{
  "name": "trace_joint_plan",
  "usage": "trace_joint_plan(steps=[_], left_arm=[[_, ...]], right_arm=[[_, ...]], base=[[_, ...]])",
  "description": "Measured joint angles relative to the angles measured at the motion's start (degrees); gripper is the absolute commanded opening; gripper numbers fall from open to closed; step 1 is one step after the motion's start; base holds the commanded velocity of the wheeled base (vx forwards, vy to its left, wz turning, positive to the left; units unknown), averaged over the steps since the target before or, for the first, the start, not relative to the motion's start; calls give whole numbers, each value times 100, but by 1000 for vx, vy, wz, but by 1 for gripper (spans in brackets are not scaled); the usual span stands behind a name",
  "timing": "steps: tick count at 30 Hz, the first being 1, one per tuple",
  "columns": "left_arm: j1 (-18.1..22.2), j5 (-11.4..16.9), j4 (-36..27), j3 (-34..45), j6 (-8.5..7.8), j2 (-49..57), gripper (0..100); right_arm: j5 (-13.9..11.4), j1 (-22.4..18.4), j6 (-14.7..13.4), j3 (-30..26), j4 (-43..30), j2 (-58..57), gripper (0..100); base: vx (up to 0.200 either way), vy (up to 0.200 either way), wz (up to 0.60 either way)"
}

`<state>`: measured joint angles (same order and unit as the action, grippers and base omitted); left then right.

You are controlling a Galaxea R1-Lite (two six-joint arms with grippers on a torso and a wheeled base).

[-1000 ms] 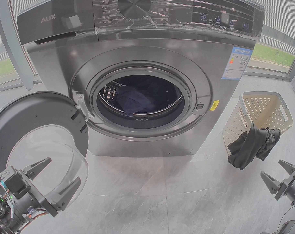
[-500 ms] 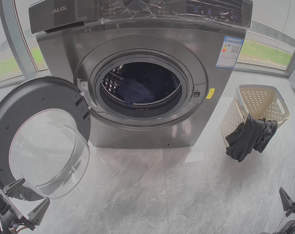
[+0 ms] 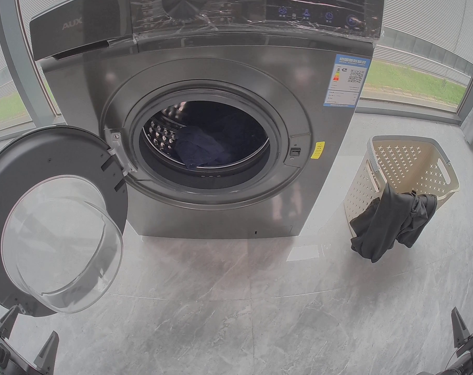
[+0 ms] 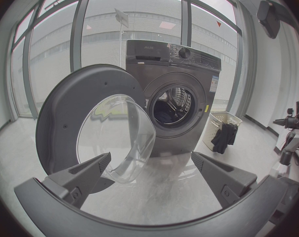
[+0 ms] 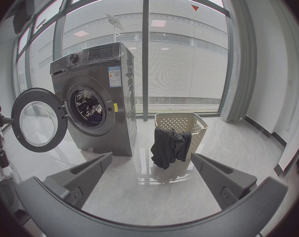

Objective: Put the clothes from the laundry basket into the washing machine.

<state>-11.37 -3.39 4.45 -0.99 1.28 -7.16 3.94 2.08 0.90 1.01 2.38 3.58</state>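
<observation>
Over the near rim of the laundry basket (image 3: 409,142) hangs a dark garment (image 3: 387,225), half inside, half trailing twd the floor. Another dark piece (image 3: 197,152) lies in the drum of the washing machine (image 3: 221,63), whose door (image 3: 38,154) is swung wide. Right gripper (image 5: 151,155) & left gripper (image 4: 150,155) are both spread wide, empty, well apart from the cloth. Risk: pinching only a loose fold, so the garment slips out en route, or the light basket tips w/ the pull.

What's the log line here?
door open | dark garment in drum | black garment draped over basket rim | left pincer open, empty | right pincer open, empty
</observation>
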Motion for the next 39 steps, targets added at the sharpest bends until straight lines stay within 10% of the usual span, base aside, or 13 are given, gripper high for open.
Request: trace_joint_plan(steps=[11,39], left_arm=[[1115,746,-93,-2,-319,462,100],[1137,418,-447,-2,-63,647,100]], right_arm=[[-208,-143,-39,0,-183,-262,100],[-266,-135,-144,0,-228,-288,100]], base=[[0,-200,0],[0,-93,0]])
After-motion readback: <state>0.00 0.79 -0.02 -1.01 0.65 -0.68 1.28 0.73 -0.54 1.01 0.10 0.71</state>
